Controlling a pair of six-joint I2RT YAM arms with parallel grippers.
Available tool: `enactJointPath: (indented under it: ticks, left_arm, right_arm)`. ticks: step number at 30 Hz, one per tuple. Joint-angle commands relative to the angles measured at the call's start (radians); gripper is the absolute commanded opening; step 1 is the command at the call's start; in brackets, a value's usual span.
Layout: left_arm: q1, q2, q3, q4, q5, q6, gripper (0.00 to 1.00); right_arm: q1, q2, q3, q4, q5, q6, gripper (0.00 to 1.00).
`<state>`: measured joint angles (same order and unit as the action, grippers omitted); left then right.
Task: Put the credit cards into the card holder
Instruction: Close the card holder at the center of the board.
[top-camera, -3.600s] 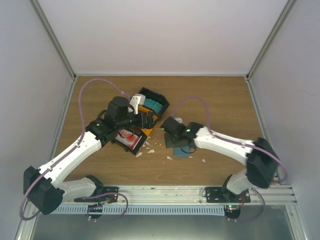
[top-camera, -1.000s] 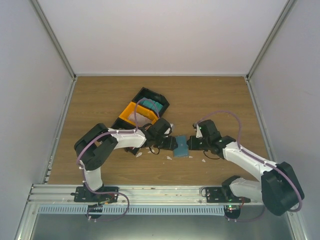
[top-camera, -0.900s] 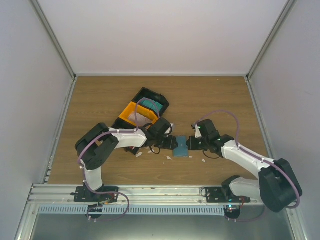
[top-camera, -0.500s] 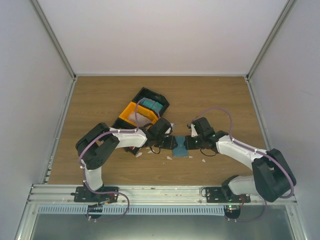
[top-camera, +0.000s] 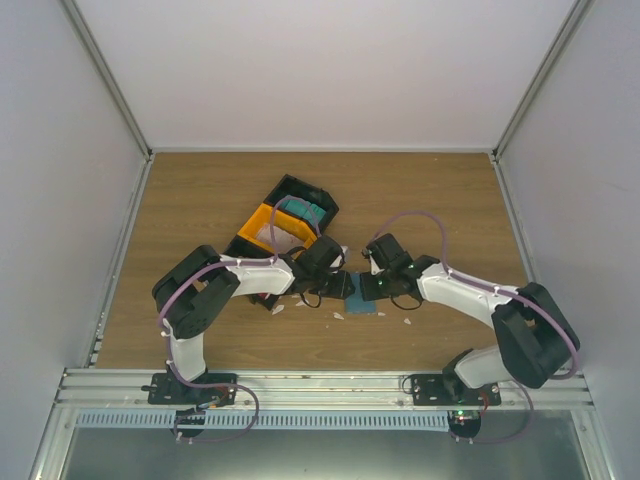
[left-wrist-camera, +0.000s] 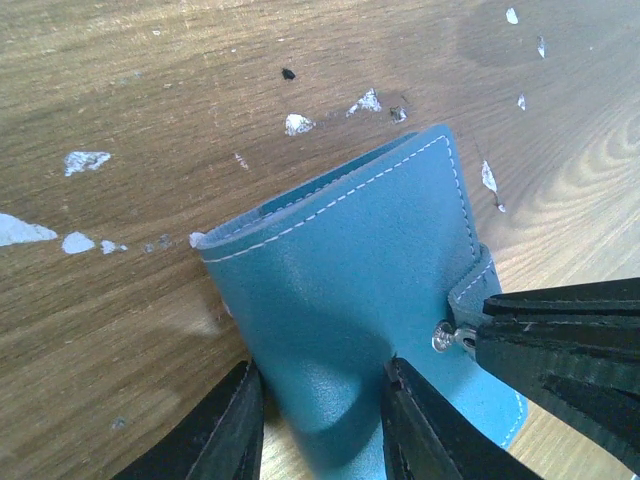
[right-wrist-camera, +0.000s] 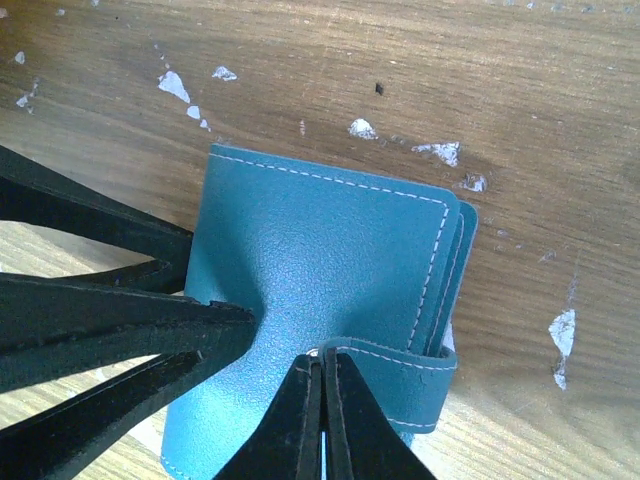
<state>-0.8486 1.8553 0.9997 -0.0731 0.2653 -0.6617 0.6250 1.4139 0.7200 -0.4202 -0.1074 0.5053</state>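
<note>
Card holder lies folded shut on desk, btw both arms. L end effector part-closed, fingers pinching its cover, leather puckered. R end effector fully closed, tips at snap tab; can't tell if gripping it.

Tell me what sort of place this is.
Probably a robot test cell: a wooden table boxed in by plain white panels, with a left arm and right arm bolted to a metal rail at its near edge.
</note>
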Motion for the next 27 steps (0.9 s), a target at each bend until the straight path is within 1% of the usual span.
enactJointPath:
  ticks: [1, 18, 23, 27]
  left_arm:
    - [-0.007, 0.020, -0.007, 0.028, 0.008, 0.022, 0.35]
    - [-0.006, 0.010, -0.003, 0.026, 0.005, 0.021, 0.34]
    - [-0.003, 0.002, -0.003, 0.025, 0.012, 0.016, 0.34]
    - [-0.001, -0.039, -0.010, 0.035, 0.013, 0.001, 0.35]
  right_arm:
    - [0.023, 0.032, 0.030, -0.044, 0.065, 0.004, 0.01]
    - [0.063, 0.076, 0.109, -0.170, 0.196, 0.016, 0.01]
    - [0.069, 0.084, 0.114, -0.150, 0.149, -0.005, 0.00]
    - [0.074, 0.090, 0.112, -0.125, 0.115, -0.018, 0.01]
